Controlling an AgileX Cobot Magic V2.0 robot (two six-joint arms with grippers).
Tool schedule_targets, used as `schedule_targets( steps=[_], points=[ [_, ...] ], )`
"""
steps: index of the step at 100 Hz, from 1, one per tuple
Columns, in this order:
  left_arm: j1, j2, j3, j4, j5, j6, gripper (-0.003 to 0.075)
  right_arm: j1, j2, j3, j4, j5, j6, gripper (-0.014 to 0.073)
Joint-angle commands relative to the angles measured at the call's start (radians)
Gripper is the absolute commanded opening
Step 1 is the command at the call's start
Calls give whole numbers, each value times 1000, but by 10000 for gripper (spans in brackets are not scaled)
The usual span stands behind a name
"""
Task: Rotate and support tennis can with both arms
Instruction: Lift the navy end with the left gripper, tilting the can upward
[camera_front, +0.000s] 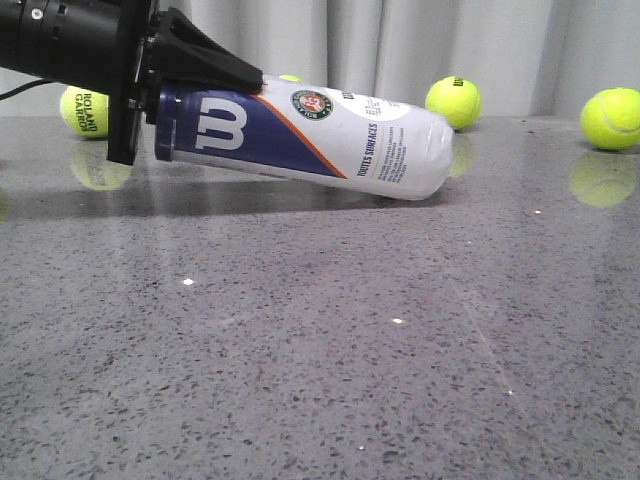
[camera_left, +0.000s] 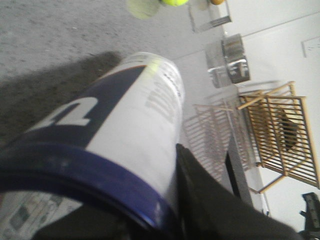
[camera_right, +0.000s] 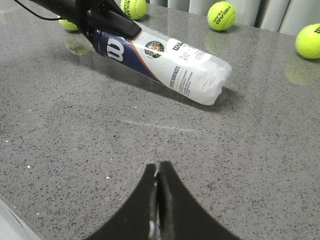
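Observation:
The tennis can (camera_front: 300, 135) lies tilted across the back of the table. Its navy end with the white W is lifted at the left, and its white end rests on the surface at the right. My left gripper (camera_front: 210, 100) is shut on the navy end, one black finger (camera_left: 215, 205) pressed along the can's side (camera_left: 135, 125). My right gripper (camera_right: 158, 170) is shut and empty. It hovers over bare table well in front of the can (camera_right: 170, 65) and is out of the front view.
Yellow-green tennis balls sit along the back: one (camera_front: 84, 110) behind the left arm, one (camera_front: 453, 101) past the can's white end, one (camera_front: 610, 118) at far right. Grey speckled table (camera_front: 320, 350) stretches open in front. Curtains hang behind.

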Motion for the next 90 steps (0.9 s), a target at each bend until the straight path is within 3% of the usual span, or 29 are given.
schedule_targets(
  steps=[1,27,40,74,90],
  points=[
    [-5,-45,-25,-34,45,11,-20,-1,8,-25,-12,-84,2,-67],
    [-3,-63,-55,-115,100,62,-20,-1,8,-25,-12,-84,2,-67],
    [-3,-100,-148,-60,100,-10,-20,-1,8,-25,-12,-84,2,-67],
    [-5,-181,-566,453,98,-457,-20,-1,8,-25,-12,-85,2,-67],
    [-11,-228,-612,604,98,-555,-20,-1,8,-25,-12,-85,2,-67]
  ],
)
